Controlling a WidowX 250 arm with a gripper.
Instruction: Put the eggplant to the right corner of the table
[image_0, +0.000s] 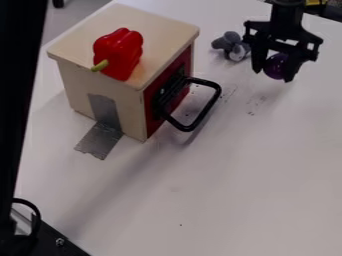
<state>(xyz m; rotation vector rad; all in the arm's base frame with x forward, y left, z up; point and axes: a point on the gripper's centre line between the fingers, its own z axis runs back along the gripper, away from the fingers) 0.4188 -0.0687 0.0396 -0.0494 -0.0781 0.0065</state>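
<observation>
The black gripper (272, 75) hangs at the upper right of the camera view, over the far part of the white table (247, 185). Between its two fingers is the purple eggplant (275, 66), held with the fingers against its sides. The eggplant's upper part is hidden behind the gripper, and I cannot tell whether its underside touches the table.
A wooden box (100, 85) with a red door and black handle (207, 107) stands at the upper left. On its top lies a red pepper (121, 54). A grey plush toy (232, 46) lies left of the gripper. Grey tape (100, 140) joins box and table.
</observation>
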